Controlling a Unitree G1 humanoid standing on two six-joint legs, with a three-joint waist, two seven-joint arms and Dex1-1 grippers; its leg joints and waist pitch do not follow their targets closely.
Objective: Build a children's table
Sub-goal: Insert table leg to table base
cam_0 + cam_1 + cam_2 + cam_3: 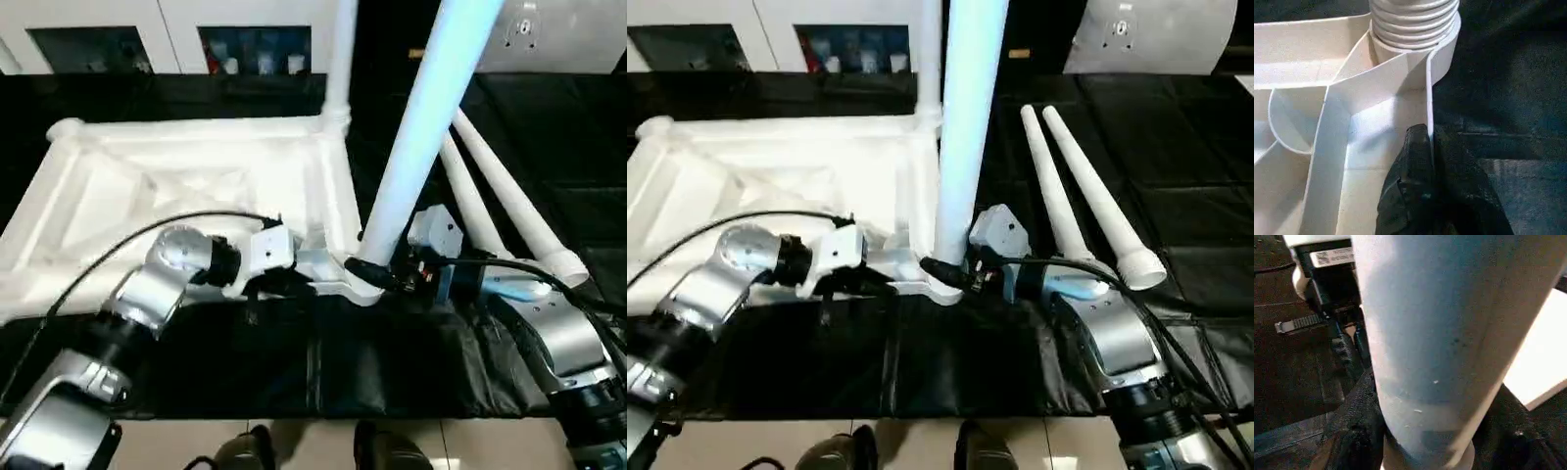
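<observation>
While two spare legs (pixel 1087 211) lie beside, cupboards (pixel 167 39) behind

work table (pixel 549 127): black cover, creased | cabinets (pixel 186 29): white, glass-fronted, behind | floor (pixel 323 443): pale, front edge

Lab, white cabinets (pixel 186 29), black-covered work table (pixel 549 127)

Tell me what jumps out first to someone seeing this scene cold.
A white leg rises from the near corner socket of the upside-down tabletop, gripped low by the right pincer. The left pincer pinches the tabletop's rim beside it. Two spare legs lie on the black cover to the right.
</observation>
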